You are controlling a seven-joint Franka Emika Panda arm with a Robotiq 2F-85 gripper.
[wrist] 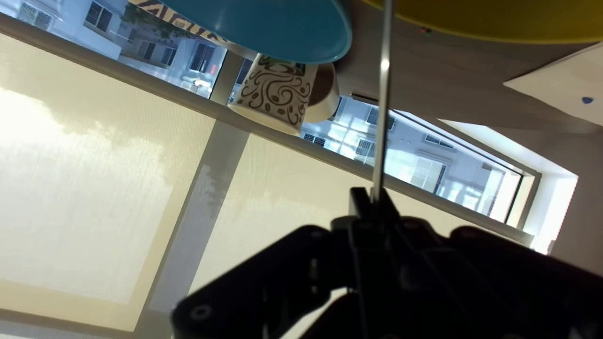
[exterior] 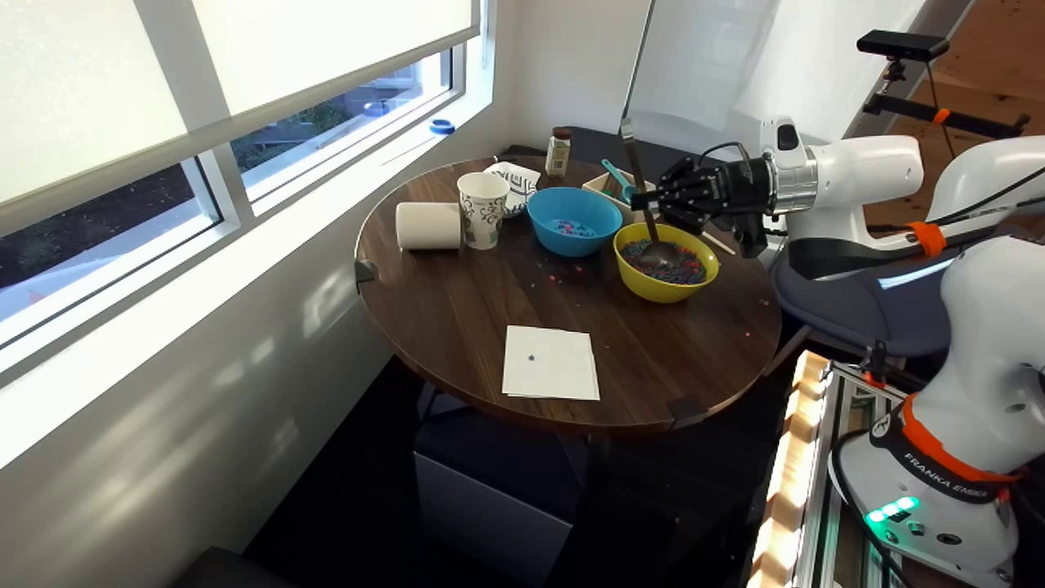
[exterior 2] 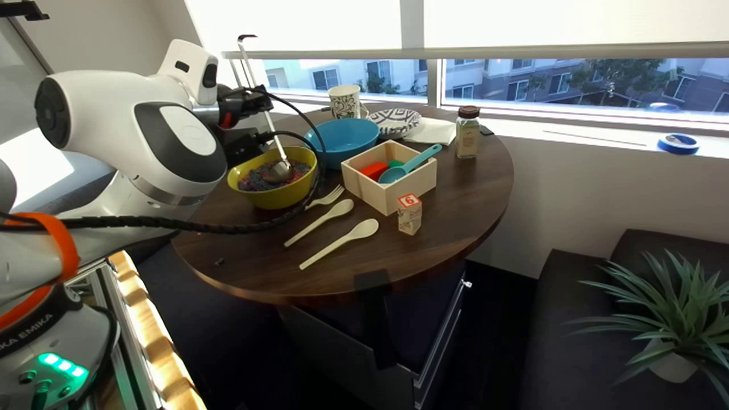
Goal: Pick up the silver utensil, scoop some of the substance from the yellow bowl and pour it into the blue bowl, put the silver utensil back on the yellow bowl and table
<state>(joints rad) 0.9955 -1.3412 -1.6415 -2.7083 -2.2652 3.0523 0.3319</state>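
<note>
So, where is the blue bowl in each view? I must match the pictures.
In an exterior view: the blue bowl, slightly right of and above centre.
In an exterior view: the blue bowl, above and slightly left of centre.
Wrist view: the blue bowl, cut off at the top edge, mostly left.
Landmark in all three: the yellow bowl.

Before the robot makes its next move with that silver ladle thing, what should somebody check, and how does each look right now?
1. Gripper holding the silver utensil: ok, closed on it.
2. Scoop end down in the yellow bowl: ok, it is at the substance.
3. Scoop end full: cannot tell, its load is unclear.
4. Blue bowl upright: ok, beside the yellow bowl, some bits inside.
5. Table free of spills: not ok, small specks lie on it.
</note>
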